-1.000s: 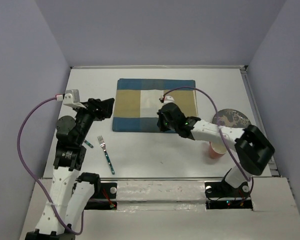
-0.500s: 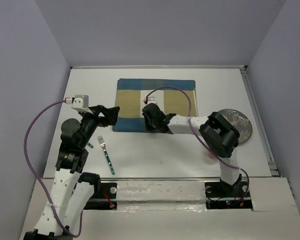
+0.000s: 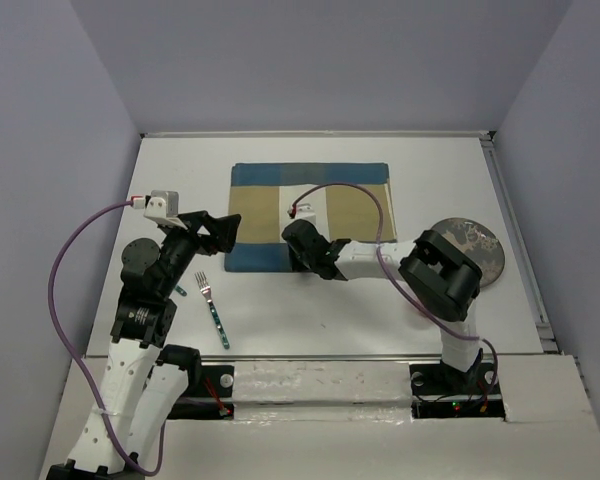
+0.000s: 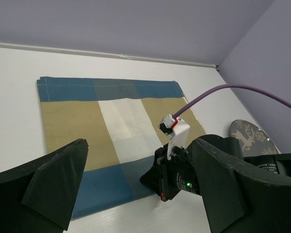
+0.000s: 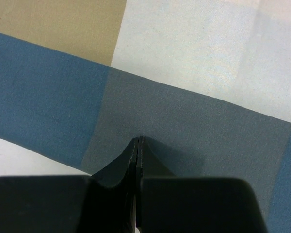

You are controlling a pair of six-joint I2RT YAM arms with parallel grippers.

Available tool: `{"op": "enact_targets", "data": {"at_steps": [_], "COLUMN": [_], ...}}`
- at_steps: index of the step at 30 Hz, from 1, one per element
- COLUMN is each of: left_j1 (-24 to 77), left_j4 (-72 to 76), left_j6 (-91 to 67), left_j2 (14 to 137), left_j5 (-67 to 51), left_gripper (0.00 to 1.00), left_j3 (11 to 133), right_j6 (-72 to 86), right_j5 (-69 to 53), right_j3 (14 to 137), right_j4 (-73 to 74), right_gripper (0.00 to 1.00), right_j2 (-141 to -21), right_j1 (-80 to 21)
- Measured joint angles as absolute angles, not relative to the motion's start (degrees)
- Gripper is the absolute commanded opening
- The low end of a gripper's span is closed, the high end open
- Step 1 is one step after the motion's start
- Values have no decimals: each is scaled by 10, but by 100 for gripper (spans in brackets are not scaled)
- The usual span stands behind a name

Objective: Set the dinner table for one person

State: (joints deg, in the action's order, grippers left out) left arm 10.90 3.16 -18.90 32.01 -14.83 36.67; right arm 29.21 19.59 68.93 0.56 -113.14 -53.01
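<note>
Right claw [image 5: 138, 141] seen pressed together, tips set over near blue band of patchwork mat [image 3: 260, 205]. Left claw [image 4: 139, 143] held wide apart, raised above bench [image 3: 330, 310], which is spread beneath both.

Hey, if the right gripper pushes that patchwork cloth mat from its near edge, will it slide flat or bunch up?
Probably bunches: the patchwork cloth mat looks thin and soft, lying flat with faint fold lines. It likely weighs little, so the shut right gripper, at its blue near border, could drag it across the smooth dinner table easily.
</note>
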Motion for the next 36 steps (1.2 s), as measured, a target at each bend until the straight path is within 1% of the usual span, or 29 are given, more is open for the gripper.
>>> {"op": "enact_targets", "data": {"at_steps": [8,11,13,17,20,25,31,36], "left_j1": [109,109,109,109,115,137,170,185], "left_j4": [31,31,31,31,31,31,25,23], "left_j6": [-189,-189,-189,-189,-189,-187,-182,-179], "left_j2": [320,320,320,320,316,316,316,316], "left_j5": [-148,-148,-147,-147,-148,-150,-153,-156], "left_gripper": [99,99,99,99,99,99,99,99], "left_j3": [367,367,367,367,366,366,367,366], "right_j6": [298,297,295,287,279,279,292,315], "right_j5": [208,212,215,224,242,275,303,317], "right_j3": [681,679,683,692,688,615,525,505], "right_j4": [12,16,25,45,59,94,186,278], "right_gripper": [0,0,3,5,5,5,6,5], "right_j2": [-1119,-1095,-1073,-1017,-949,-753,-560,-505], "right_j1": [-539,-539,-539,-539,-539,-514,-410,-390]}}
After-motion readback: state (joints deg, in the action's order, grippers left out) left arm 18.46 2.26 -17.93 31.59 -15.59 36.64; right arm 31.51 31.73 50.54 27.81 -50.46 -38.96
